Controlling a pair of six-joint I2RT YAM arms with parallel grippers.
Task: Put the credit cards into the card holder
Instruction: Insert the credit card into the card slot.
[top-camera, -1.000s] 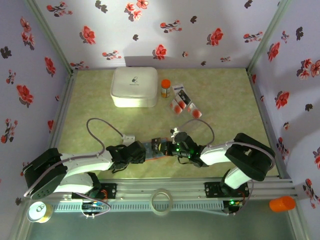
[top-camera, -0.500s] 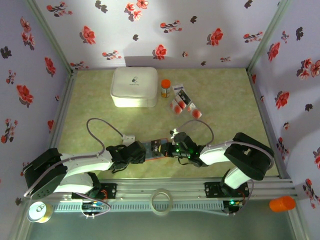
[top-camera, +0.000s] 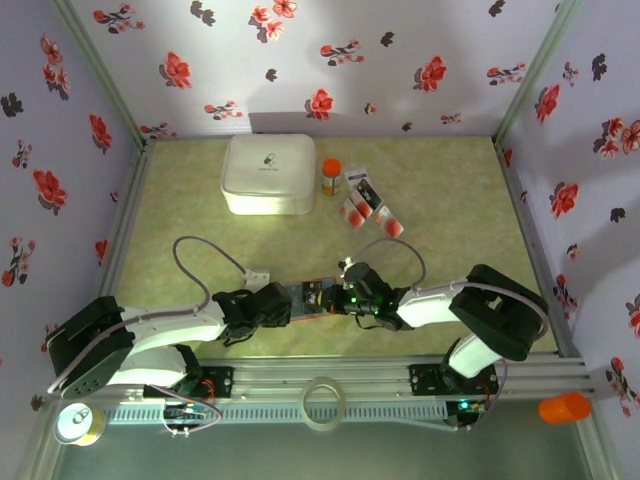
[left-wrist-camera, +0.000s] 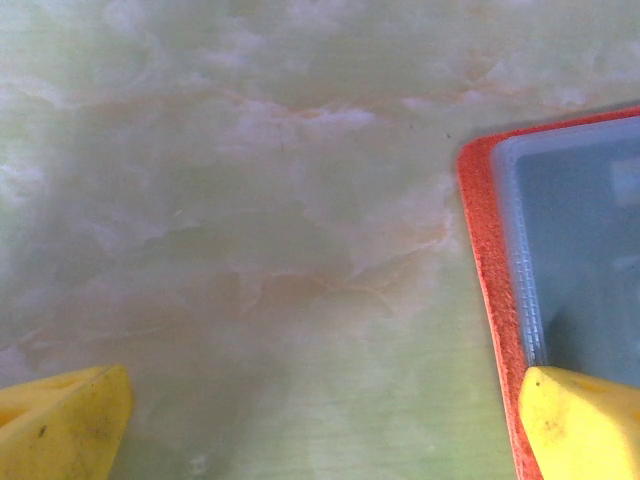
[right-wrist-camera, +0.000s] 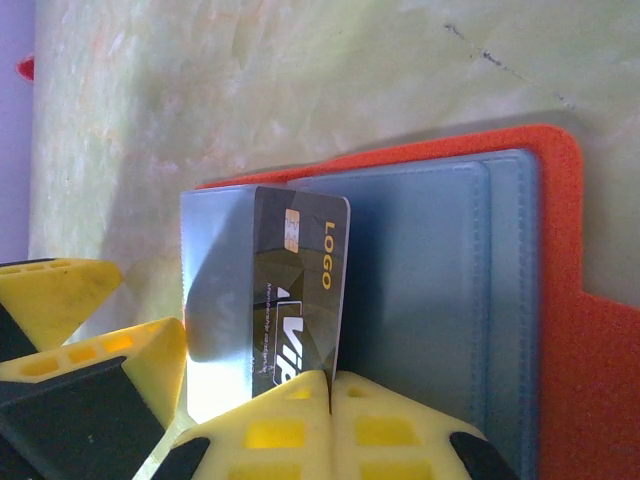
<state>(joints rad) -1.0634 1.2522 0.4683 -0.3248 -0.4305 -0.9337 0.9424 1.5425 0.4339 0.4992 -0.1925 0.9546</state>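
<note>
Card holder (top-camera: 312, 297), an orange-red textured wallet, lies open between left gripper (top-camera: 283, 303) and right gripper (top-camera: 338, 294) in the top view; the right gripper has kept still. Loose credit cards (top-camera: 366, 206) lie beside an orange-capped bottle (top-camera: 331, 176). Left wrist: yellow fingers (left-wrist-camera: 60, 425) spread wide, one over the holder's side edge. Right wrist: jaws clamped on a dark card (right-wrist-camera: 295, 290) printed "LOGO" and "VIP", over the light-blue lining.

The bottom end of the dark card (right-wrist-camera: 300, 290) is hidden between the pinched fingers of the right gripper (right-wrist-camera: 330, 388). The card holder (right-wrist-camera: 440, 300) under it runs off the picture's edge. At the left gripper (left-wrist-camera: 320, 425), one fingertip (left-wrist-camera: 580, 425) hides part of the card holder's edge. Far beyond both grippers, the loose credit cards (top-camera: 365, 207) are too small to count or read.
</note>
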